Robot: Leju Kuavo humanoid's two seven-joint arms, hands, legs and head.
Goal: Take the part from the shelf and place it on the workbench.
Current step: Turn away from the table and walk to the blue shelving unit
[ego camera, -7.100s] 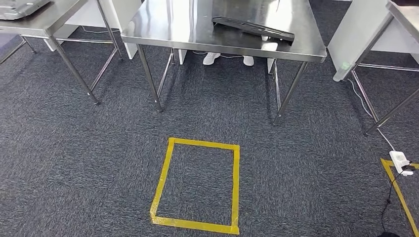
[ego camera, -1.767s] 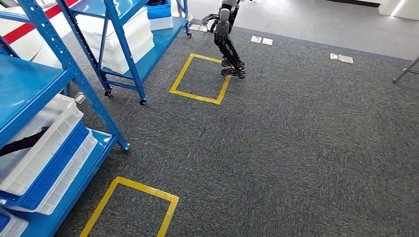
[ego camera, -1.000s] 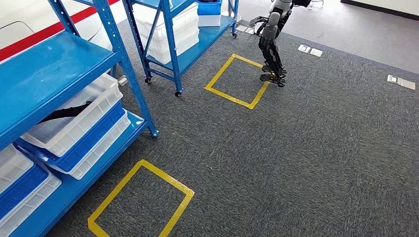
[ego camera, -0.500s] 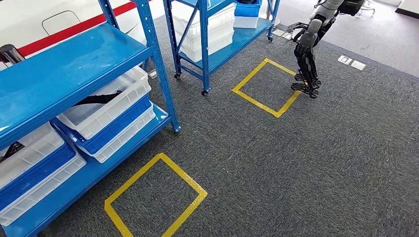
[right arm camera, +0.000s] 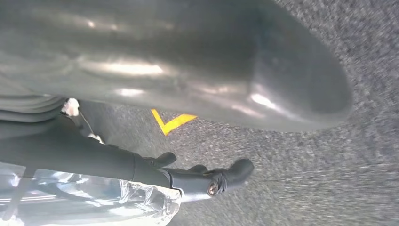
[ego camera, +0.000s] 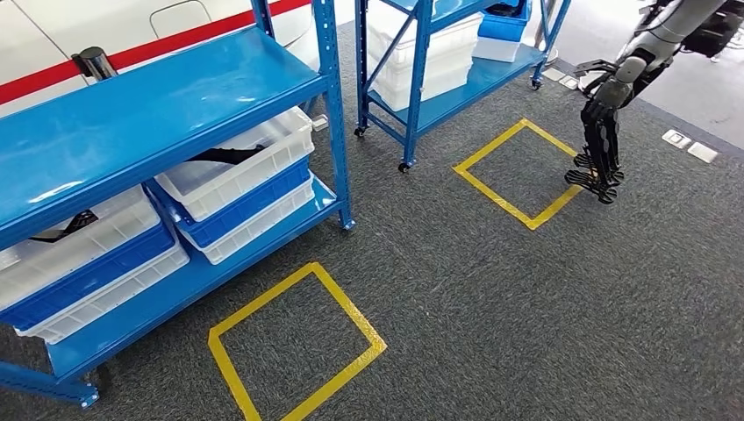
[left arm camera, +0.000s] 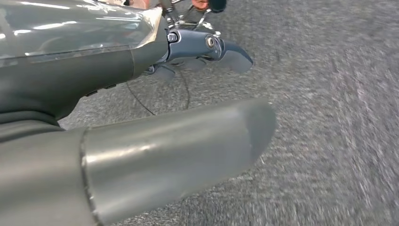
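**Part in its bin on the shelf**

We see the dark part (ego camera: pixel 221 156) lying in a white bin (ego camera: pixel 235 171) on the blue shelf (ego camera: pixel 158 96). Our left hand (left arm camera: pixel 197 47) and right hand (right arm camera: pixel 202 176) hang over carpet, fingers loosely apart, holding nothing. Another robot (ego camera: pixel 614 105) stands beside a yellow square (ego camera: pixel 518 171).

Blue shelf (ego camera: pixel 158 96) overhanging white bins (ego camera: pixel 232 171)
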